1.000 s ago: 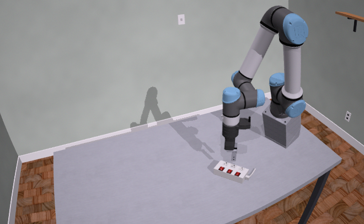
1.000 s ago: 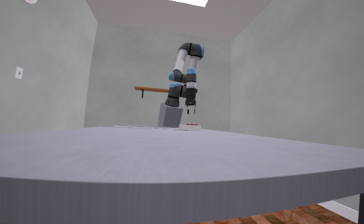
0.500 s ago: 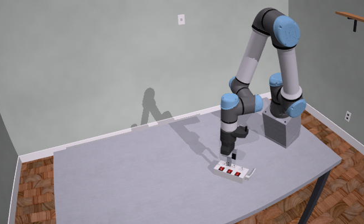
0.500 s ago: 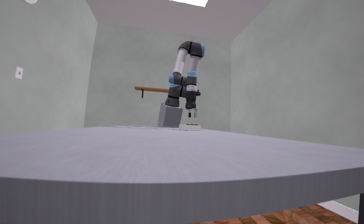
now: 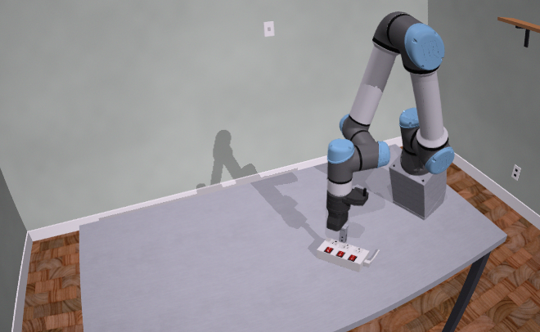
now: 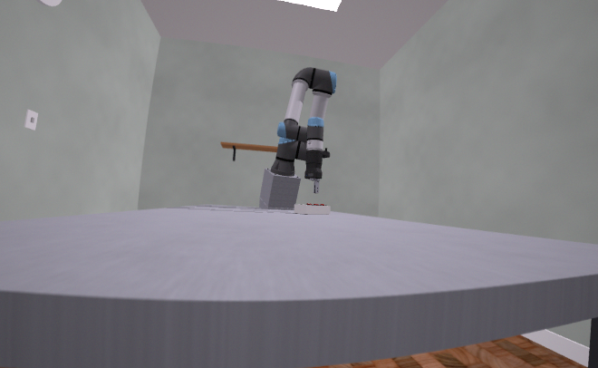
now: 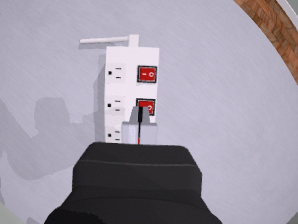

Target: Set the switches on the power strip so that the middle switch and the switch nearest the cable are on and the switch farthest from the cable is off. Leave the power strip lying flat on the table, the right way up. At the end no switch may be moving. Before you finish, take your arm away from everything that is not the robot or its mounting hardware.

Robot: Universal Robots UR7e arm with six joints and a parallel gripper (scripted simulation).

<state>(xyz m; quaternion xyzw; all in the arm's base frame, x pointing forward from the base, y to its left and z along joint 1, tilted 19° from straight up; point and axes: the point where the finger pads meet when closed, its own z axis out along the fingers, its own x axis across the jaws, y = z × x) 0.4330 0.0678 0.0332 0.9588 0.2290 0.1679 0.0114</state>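
Observation:
A white power strip (image 5: 360, 264) (image 6: 312, 208) (image 7: 119, 90) lies flat on the grey table (image 5: 182, 255), the right way up. It has three red rocker switches: one nearest the cable stub (image 5: 352, 257) (image 7: 147, 74), one in the middle (image 5: 340, 253) (image 7: 145, 106), and one farthest from it (image 5: 328, 249). The cable stub (image 5: 371, 256) (image 7: 109, 42) sticks out of one end. My gripper (image 5: 343, 238) (image 6: 316, 189) (image 7: 140, 116) is shut on nothing and hangs a little above the strip, over the middle switch. In the wrist view its body hides the farthest switch. I cannot tell the rockers' positions.
The arm's grey pedestal (image 5: 419, 194) (image 6: 278, 189) stands at the table's back right corner. The table's curved front edge (image 5: 461, 263) runs close to the strip on the right. A wooden shelf (image 5: 530, 28) hangs on the wall.

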